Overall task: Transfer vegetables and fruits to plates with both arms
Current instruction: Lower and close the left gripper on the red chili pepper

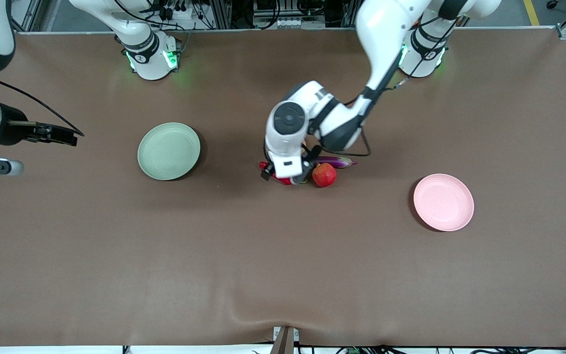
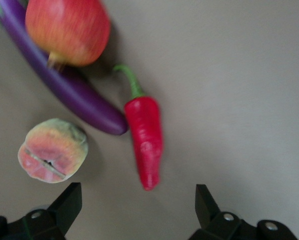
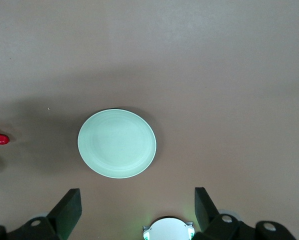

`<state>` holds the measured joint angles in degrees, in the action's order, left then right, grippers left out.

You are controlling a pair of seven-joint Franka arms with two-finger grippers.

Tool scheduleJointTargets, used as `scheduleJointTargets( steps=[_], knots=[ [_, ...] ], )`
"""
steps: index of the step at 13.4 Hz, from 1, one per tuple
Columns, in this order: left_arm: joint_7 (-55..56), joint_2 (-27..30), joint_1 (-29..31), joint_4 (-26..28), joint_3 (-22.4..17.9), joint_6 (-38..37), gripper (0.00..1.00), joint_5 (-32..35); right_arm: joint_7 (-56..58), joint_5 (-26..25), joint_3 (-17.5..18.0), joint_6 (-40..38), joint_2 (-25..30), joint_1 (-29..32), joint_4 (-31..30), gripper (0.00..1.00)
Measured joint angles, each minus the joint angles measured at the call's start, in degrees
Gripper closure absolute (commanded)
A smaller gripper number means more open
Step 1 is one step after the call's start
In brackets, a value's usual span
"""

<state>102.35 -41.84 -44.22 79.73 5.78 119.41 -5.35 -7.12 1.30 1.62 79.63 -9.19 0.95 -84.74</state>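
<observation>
Hovering low over the clustered produce at mid-desk, with the left gripper spread wide and holding nothing — red chili pepper lying just ahead of the gap between the jaws, tip toward them, green stem pointing away. Purple eggplant a little farther out from the jaws, its blunt end nearly touching the pepper's shoulder. Peach off toward one jaw, apart from the pepper and just beside the eggplant. Deep-red crowned fruit farthest from the jaws, resting against the eggplant.

Waiting high above the pale green plate, the right gripper likewise wide open and empty; plate well out ahead of its jaws, bare.

Judged as barely begun: nothing yet on either plate, all produce on the brown desk, no item gripped. Pale pink plate also bare, sitting toward the left arm's end of the desk and nearer the front camera than the cluster. Left to do — every transfer. Likely first pick, the chili pepper, given how it lines up between the left jaws.

Count: two vegetables, two fruits, two plates, two arms.
</observation>
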Motion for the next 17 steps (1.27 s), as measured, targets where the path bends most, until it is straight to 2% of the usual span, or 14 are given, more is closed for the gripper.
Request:
scheduleJointTargets(
  steps=[5,10,17],
  knots=[
    [5.6,-5.9,-2.8,0.2,-0.4,2.5,0.00,2.8,0.0,0.0,0.0,0.2,-0.7,0.0,0.0,0.00],
    [5.9,-6.1,-2.3,-0.8,-2.2,8.2,0.00,3.1,0.0,0.0,-0.1,0.2,-0.7,0.1,0.0,0.00],
    [6.8,-8.3,-2.5,-1.2,-2.2,8.5,0.00,3.1,0.1,0.0,0.0,0.2,-1.9,0.0,0.0,0.00]
  ],
)
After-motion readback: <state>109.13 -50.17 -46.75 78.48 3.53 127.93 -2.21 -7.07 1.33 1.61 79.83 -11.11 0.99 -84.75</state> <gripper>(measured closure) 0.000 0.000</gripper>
